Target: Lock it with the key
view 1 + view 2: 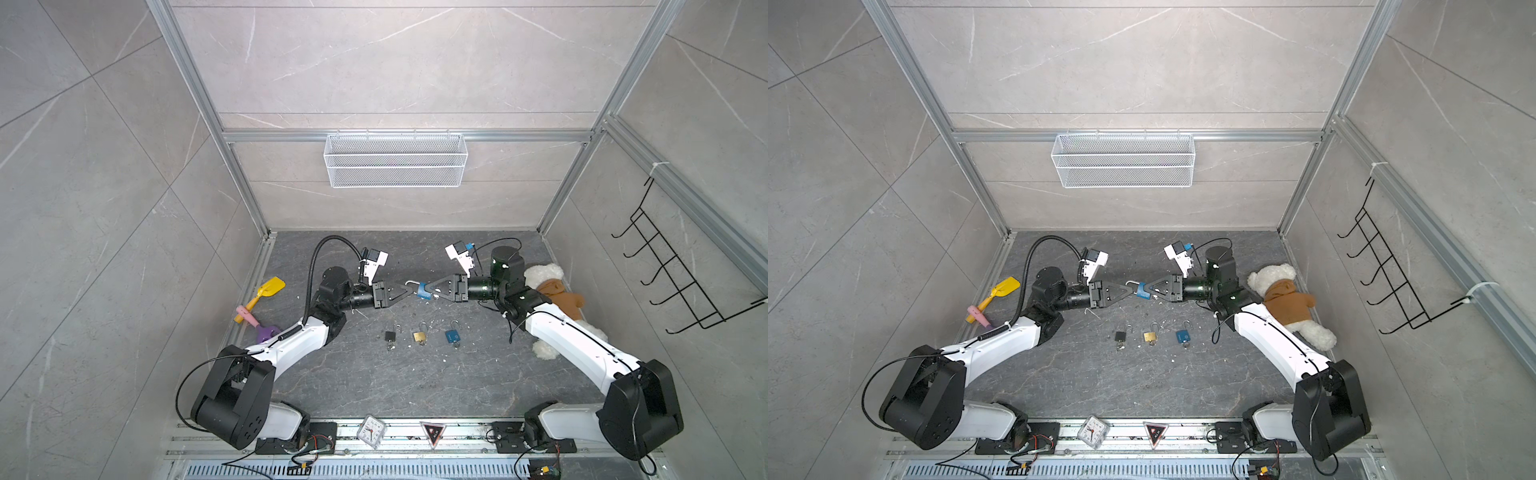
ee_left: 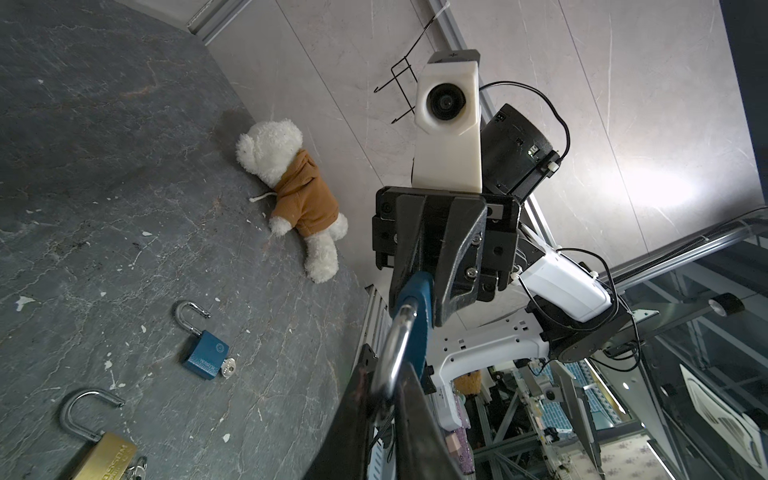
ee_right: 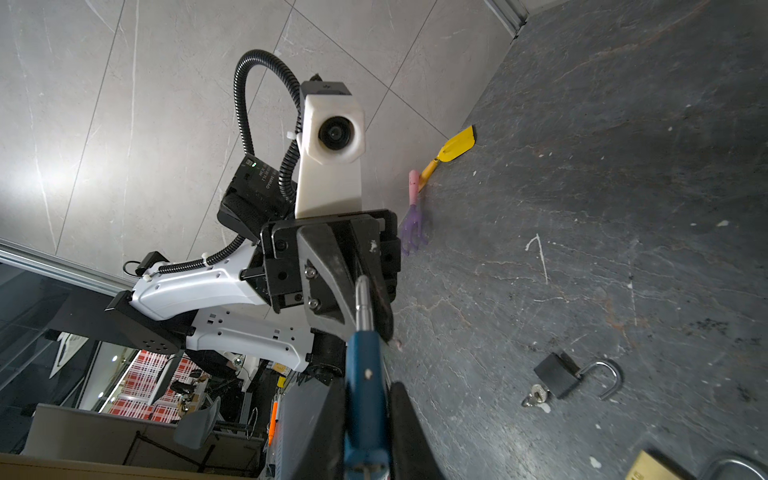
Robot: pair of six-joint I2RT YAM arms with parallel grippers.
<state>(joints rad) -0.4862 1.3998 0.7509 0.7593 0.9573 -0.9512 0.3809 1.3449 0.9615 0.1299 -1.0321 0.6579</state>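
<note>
A blue padlock (image 1: 424,291) (image 1: 1143,291) hangs in the air between my two grippers. In both top views the right gripper (image 1: 430,291) (image 1: 1149,289) is shut on its blue body (image 3: 363,374). The left gripper (image 1: 409,289) (image 1: 1128,289) is shut on its silver shackle (image 2: 395,353), which stands swung open. In the left wrist view the shackle runs down between the left gripper's (image 2: 384,399) dark fingers. In the right wrist view the body fills the gap of the right gripper (image 3: 368,415). The key of this lock is hidden by the right fingers.
Three more open padlocks with keys lie on the dark floor: black (image 1: 390,336), brass (image 1: 419,336) and blue (image 1: 452,336). A teddy bear (image 1: 552,291) lies behind the right arm. A toy shovel (image 1: 266,293) and rake (image 1: 257,324) lie left. A wire basket (image 1: 395,160) hangs on the back wall.
</note>
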